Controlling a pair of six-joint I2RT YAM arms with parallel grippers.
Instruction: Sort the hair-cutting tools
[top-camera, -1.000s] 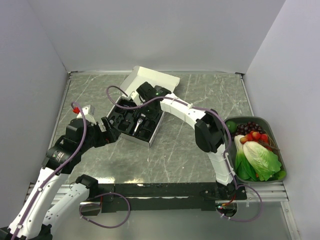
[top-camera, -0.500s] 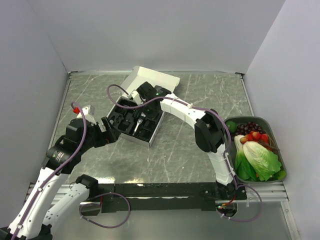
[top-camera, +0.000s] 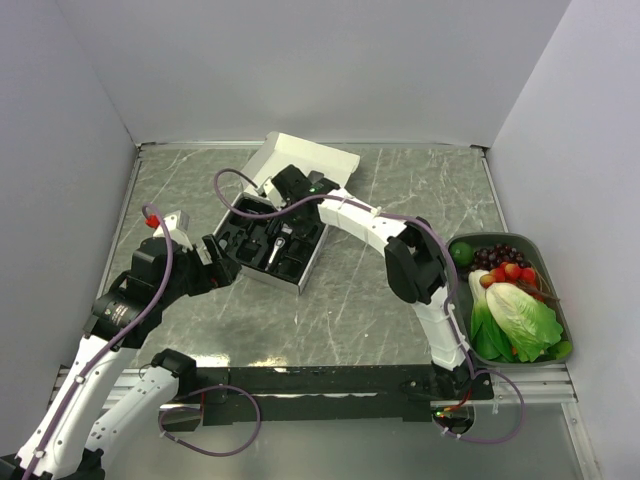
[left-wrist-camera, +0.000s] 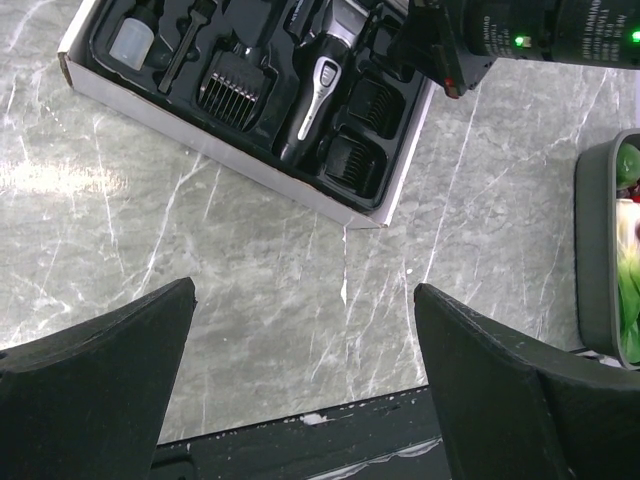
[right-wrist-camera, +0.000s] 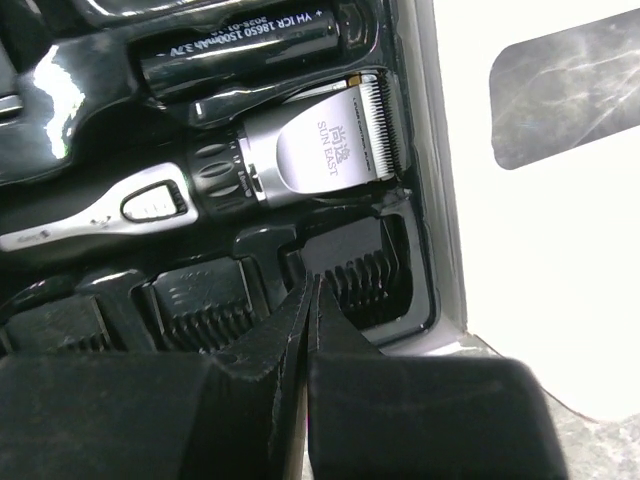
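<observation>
Lying in an open white box (left-wrist-camera: 180, 128) on the grey marbled table (top-camera: 400, 200), contents and attendant equipment as follows:

- Hair clipper (left-wrist-camera: 318, 95): slim, black and silver, seated lengthwise in its slot of the black tray (left-wrist-camera: 265, 128); silver blade end toward the lid (top-camera: 310, 160), which is folded back at the far end of the box
- Small comb guards (left-wrist-camera: 365, 105): black plastic, in a row of pockets alongside the clipper, next to the box's right-hand wall
- Large comb guard (left-wrist-camera: 228, 88): black, in the pocket on the clipper's other side
- Battery (right-wrist-camera: 240, 45): black cylinder with pale lettering, in a slot beside the blade end, across from the small guards
- Brush (left-wrist-camera: 185, 45) and small translucent bottle (left-wrist-camera: 130, 42): in the tray's outermost pockets, past the large guard
- Right gripper (right-wrist-camera: 308, 295): low over the tray, fingers pressed together tip to tip, nothing seen between them; tips at the near edge of the guard pocket closest to the blade; contact with that guard cannot be told
- Left gripper (left-wrist-camera: 303, 290): fingers (left-wrist-camera: 100, 370) spread wide, empty, over bare table just short of the box's near corner
- Green bin (top-camera: 500, 238): at the table's right edge, well apart from the box; holds lettuce (top-camera: 520, 320), dark grapes (top-camera: 498, 255) and small red fruit (top-camera: 512, 272)
</observation>
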